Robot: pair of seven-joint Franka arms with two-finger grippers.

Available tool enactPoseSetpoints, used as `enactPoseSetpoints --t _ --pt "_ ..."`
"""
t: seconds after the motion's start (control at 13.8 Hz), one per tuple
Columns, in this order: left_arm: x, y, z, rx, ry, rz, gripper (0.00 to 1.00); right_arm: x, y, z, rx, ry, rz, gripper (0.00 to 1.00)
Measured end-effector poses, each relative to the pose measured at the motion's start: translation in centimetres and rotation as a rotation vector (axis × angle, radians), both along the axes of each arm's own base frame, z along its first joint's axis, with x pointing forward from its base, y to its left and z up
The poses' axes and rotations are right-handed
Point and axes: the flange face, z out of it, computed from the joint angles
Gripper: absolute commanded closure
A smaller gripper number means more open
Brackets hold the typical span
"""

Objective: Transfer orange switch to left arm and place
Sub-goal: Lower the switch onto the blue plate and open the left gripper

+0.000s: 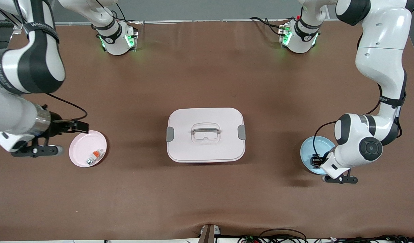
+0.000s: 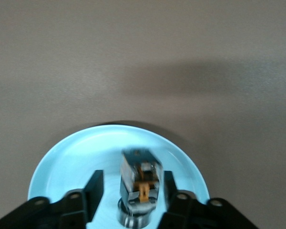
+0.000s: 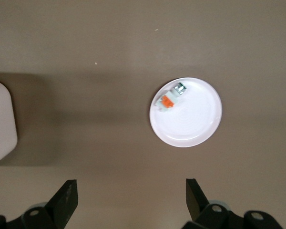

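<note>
We see the left gripper (image 2: 132, 191) low over the blue plate (image 1: 309, 150) at the left arm's end, fingers spread either side of the orange switch (image 2: 140, 183), which sits on the plate; contact unclear. The box (image 1: 205, 135) sits mid-table. The right gripper (image 3: 131, 198) moves spread wide above the table by the pink plate (image 1: 79, 148), which holds a white switch (image 1: 95, 156).

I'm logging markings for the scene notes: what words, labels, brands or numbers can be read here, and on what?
Right arm, black band: pale lettering, too blurred to read.
Left arm, black band near the wrist: small lettering, too small to read.
Box, blue plate, pink plate, orange switch: no text visible.
Both wrist views: no text.
</note>
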Motion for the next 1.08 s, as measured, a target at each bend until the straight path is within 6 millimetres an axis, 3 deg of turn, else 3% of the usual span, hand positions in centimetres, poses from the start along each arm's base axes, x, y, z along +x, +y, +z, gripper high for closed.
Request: enactPoseSetpoints --t 0.22,0.36,0.51,0.72,0.87,1.08 --pt "0.4 1.2 0.8 0.001 -0.015 0.012 0.0 -1.1 -5.5 3.2 0.002 -0.034 0.043 0.0" --pt "0.7 1.8 3.5 0.007 -0.032 0.018 0.0 -2.1 -9.0 5.1 0.005 -0.059 0.034 0.0" --pt "0.6 2.0 8.3 0.021 -0.045 0.021 0.0 -2.9 -11.7 6.5 0.005 -0.079 0.011 0.0" --pt "-0.1 2.9 16.8 0.073 -0.101 0.019 0.0 -3.7 -13.2 7.5 0.005 -0.083 -0.013 0.0" --pt "-1.0 5.0 21.8 0.097 -0.148 0.046 0.0 -3.8 -13.5 7.6 0.003 -0.084 -0.019 0.0" --pt "-2.8 7.9 27.1 0.116 -0.169 0.089 0.0 -4.6 -14.6 9.1 -0.001 -0.106 -0.038 0.0"
